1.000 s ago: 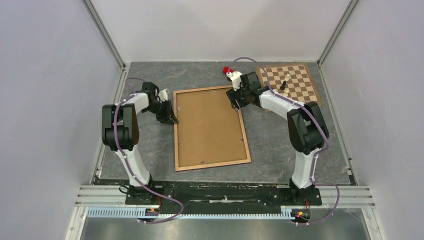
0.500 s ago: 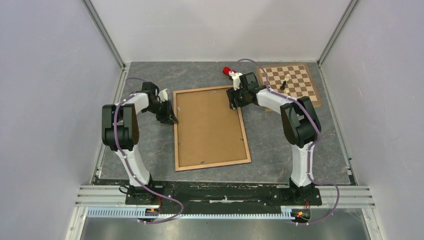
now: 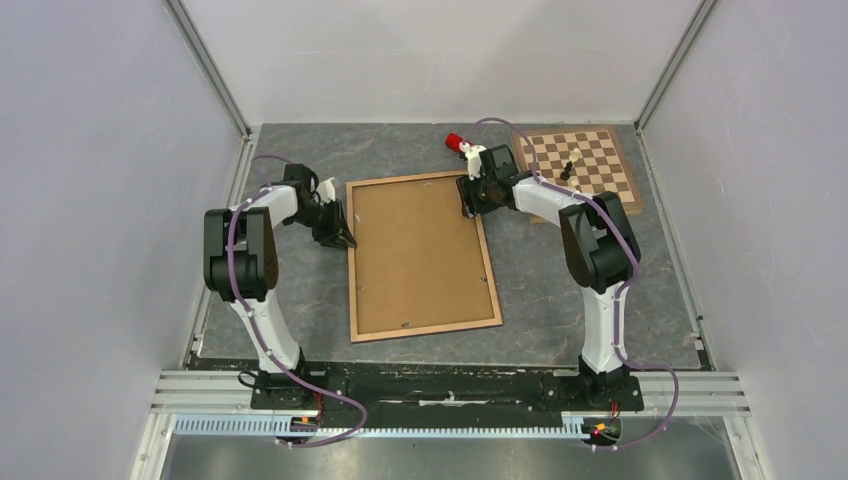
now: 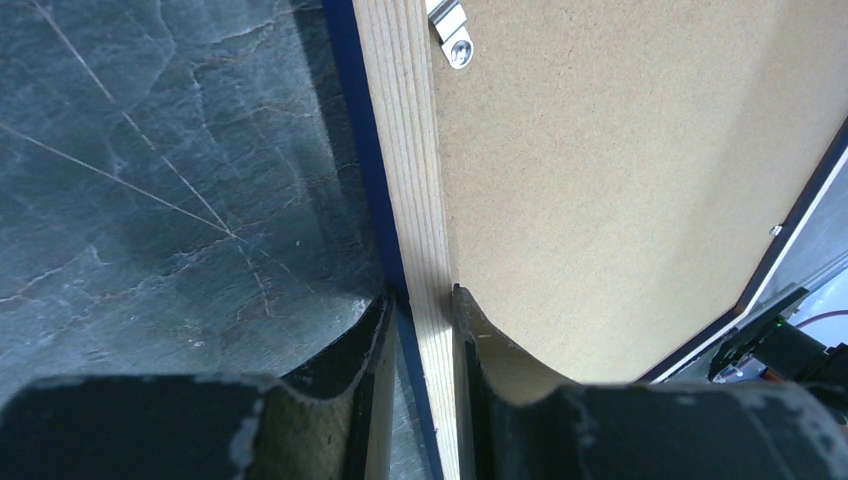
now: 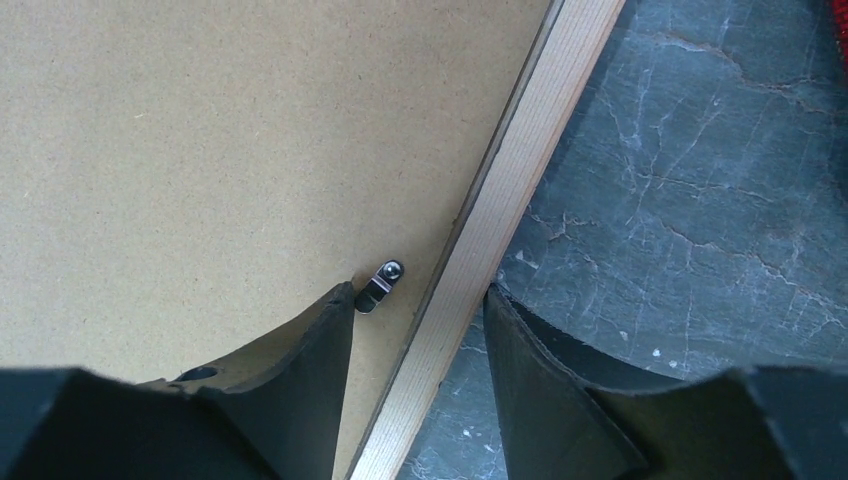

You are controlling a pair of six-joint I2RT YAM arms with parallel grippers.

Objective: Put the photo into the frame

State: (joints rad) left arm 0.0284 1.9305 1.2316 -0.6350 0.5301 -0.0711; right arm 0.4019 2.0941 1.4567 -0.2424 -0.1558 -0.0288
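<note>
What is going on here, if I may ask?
Two robot arms work on a light wooden rectangular picture frame lying back up, a brown fibreboard backing panel in it. The left end effector grips its left rail; the right end effector straddles the right rail, jaws open. No photo is visible.

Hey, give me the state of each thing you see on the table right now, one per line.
frame: lying flat, back up.
backing panel: seated in the frame.
left hand: shut on the frame's left rail.
right hand: open, astride the right rail.
chess piece: standing on the chessboard.
</note>
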